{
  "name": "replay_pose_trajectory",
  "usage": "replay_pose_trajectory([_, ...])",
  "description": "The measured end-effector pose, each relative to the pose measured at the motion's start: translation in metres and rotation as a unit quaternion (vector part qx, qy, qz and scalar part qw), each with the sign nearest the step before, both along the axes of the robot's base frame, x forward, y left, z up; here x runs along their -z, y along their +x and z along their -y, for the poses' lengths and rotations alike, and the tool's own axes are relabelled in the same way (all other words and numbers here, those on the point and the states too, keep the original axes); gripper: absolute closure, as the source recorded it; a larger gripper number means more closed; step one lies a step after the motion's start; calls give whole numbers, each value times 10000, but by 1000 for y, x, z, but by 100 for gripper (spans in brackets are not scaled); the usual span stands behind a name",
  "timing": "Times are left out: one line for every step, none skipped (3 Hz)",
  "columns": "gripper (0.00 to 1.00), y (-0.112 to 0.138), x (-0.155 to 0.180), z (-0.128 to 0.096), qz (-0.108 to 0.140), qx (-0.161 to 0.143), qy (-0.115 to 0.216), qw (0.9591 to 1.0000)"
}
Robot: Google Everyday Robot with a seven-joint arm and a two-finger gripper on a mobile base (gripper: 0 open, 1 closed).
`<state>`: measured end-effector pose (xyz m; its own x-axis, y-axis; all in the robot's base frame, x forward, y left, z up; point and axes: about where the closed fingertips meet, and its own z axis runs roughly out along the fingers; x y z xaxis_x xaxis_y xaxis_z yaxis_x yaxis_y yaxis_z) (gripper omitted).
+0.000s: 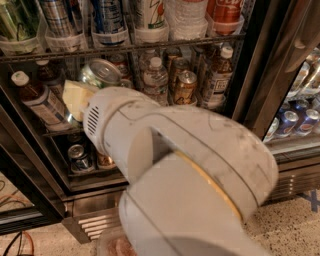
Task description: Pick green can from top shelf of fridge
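The green can is tilted, its silver lid with pull tab towards the camera. It hangs just below the front bar of the top shelf, in front of the bottles on the rack beneath. My gripper is at the end of the big white arm and is shut on the can; one cream finger shows at the can's lower left, and the other is hidden. The fridge stands open in front of me. A green-patterned can stands in a clear tray at the top shelf's far left.
The top shelf also holds a silver striped can, a blue-and-white can, a white can and a red one. Bottles and short cans fill the lower racks. More cans sit behind the right door frame.
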<state>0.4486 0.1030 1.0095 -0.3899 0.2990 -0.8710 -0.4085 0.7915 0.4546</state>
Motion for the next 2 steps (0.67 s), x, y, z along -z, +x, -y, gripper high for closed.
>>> replay_pose_trajectory([100, -21, 18, 19, -203, 376, 99, 9990])
replay_pose_trajectory([100, -21, 18, 19, -203, 376, 99, 9990])
